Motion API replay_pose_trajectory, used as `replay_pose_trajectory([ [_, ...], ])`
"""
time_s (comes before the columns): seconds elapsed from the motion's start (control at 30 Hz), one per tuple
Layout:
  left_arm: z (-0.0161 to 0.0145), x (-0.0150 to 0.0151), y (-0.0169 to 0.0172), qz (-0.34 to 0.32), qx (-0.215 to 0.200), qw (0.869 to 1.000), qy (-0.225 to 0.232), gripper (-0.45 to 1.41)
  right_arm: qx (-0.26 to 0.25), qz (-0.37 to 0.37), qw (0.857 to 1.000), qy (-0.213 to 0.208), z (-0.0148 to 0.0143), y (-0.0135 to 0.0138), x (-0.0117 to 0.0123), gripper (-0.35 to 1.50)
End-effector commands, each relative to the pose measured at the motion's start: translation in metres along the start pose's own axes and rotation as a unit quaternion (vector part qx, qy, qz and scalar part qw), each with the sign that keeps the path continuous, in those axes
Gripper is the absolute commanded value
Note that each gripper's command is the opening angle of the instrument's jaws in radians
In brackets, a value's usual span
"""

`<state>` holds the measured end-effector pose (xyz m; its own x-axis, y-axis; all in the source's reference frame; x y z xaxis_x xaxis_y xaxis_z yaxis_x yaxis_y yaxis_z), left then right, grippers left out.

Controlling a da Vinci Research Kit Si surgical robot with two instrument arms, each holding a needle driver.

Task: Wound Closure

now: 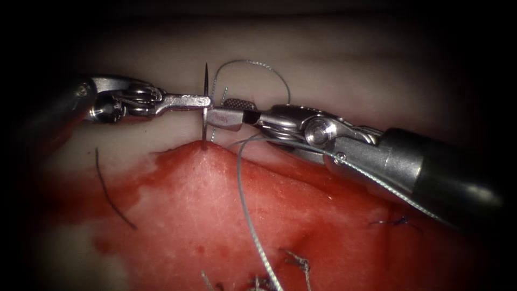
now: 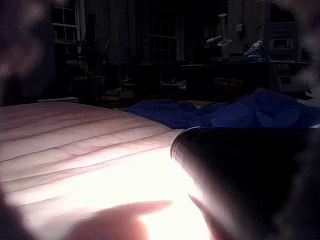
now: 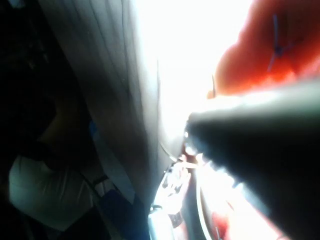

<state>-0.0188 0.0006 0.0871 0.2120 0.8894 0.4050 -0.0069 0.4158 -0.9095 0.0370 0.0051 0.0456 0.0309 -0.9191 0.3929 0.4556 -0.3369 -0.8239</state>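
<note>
1. Currently positioned in the endoscope view: left pincer [image 1: 207,101] entering from the left, right pincer [image 1: 215,117] entering from the right, tips meeting at the needle [image 1: 205,108] above the tissue [image 1: 204,215].
2. Left pincer: jaws closed, tip touching the needle at about mid-length of its visible part. Cannot tell for certain whether actually clamped on it or just pressed against it; appears clamped.
3. Right pincer: jaws parted, upper ridged jaw lifted clear, lower jaw reaching up to the needle just below the left pincer's tip. Nothing seen clamped between them.
4. Needle: seen almost edge-on, standing close to upright, sharp point up. Lower end meeting the top edge of the raised red flap of tissue; cannot tell how far inside, if at all.
5. Thread [image 1: 253,226]: pale grey, arching in a loop above the right pincer, then running down behind its wrist and across the red surface toward the near edge of the picture.
6. Red fluid [image 1: 177,188]: spread over the near half of the tissue, pale surface beyond it.
7. Cut ends of thread: one dark curved strand [image 1: 110,196] lying on the left, a blue knot [image 1: 397,221] on the right beside the right shaft, further short ends [image 1: 299,263] near the lower edge.
8. Right wrist view: blue knot [image 3: 276,46] visible on red tissue beyond the dark shaft.
9. Left wrist view: pale ribbed tissue [image 2: 75,145], brightly lit, with blue cloth [image 2: 240,112] behind it.
</note>
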Motion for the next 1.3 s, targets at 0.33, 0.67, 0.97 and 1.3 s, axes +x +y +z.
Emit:
replay_pose_trajectory([
  [0.33,-0.0025,0.0034,0.0051,-0.181,-0.086,0.978,0.064,-0.45,-0.031,-0.165,0.986,-0.008,0.0,0.0023,-0.0048,1.48],
  [0.67,-0.0055,0.0047,0.0109,-0.186,-0.168,0.966,0.065,-0.45,-0.048,-0.191,0.979,-0.046,-0.0012,0.0029,-0.0067,1.48],
  [0.97,-0.0059,0.0046,0.0126,-0.16,-0.214,0.963,0.044,-0.45,-0.127,-0.236,0.963,-0.009,-0.0003,0.0031,-0.0042,-0.35],
  [1.3,-0.0052,0.0042,0.0125,-0.145,-0.228,0.963,0.021,-0.45,-0.252,-0.29,0.922,0.054,0.0031,0.0035,-0.0008,-0.35],
])
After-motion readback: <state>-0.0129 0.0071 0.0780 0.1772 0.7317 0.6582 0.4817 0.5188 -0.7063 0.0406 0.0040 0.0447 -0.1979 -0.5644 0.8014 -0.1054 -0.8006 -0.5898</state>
